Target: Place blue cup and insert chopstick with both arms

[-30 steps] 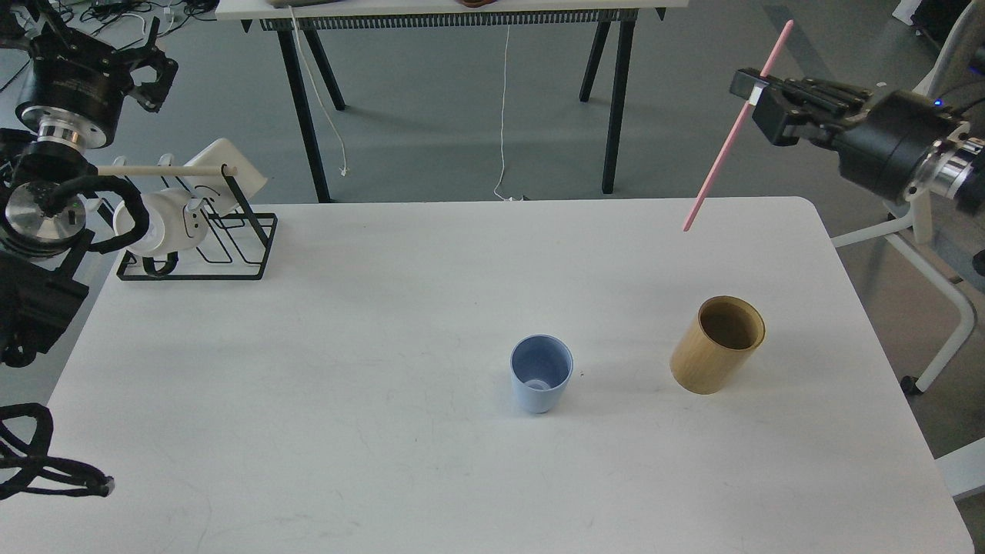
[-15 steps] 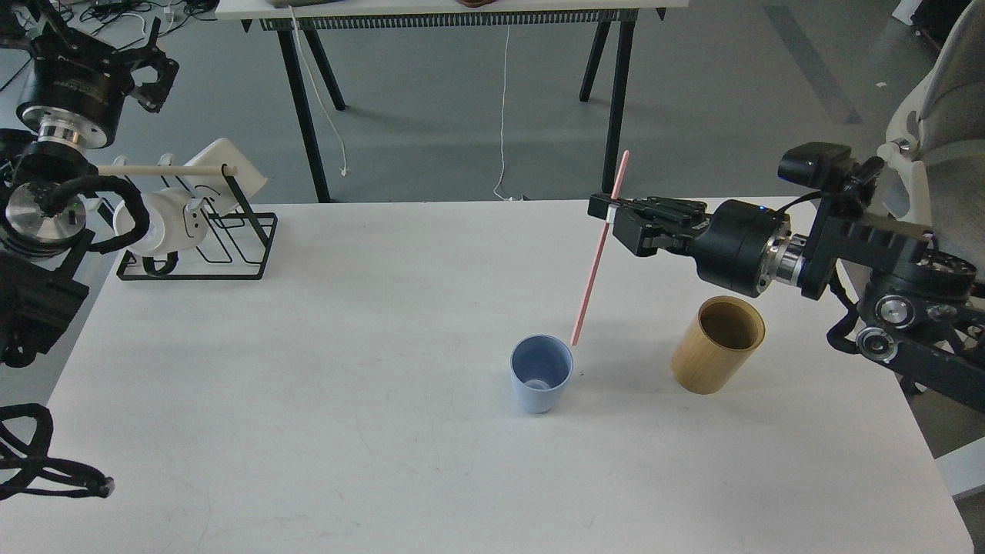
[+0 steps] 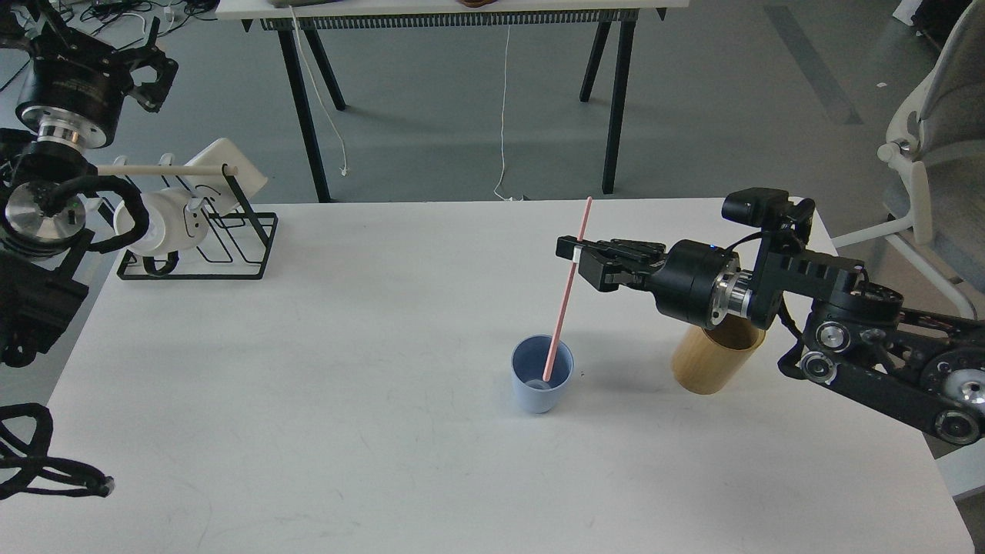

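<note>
The pale blue cup (image 3: 542, 382) stands upright on the white table (image 3: 346, 431), a little right of centre. My right gripper (image 3: 575, 253) is shut on the pink chopstick (image 3: 564, 296), above and just right of the cup. The stick stands nearly upright, and its lower end is inside the cup's mouth. My left gripper (image 3: 150, 65) is raised at the far left, above the rack, away from the cup; its fingers look spread and hold nothing.
A tan bamboo-coloured cylinder (image 3: 712, 362) stands right of the cup, partly under my right arm. A black wire rack (image 3: 231, 246) with a pale wooden rod and white mugs stands at the table's back left. A second table stands beyond.
My right arm has swung left and down with the pink chopstick. Its lower tip went from high over the table's right side to inside the blue cup. The left arm has not moved.
</note>
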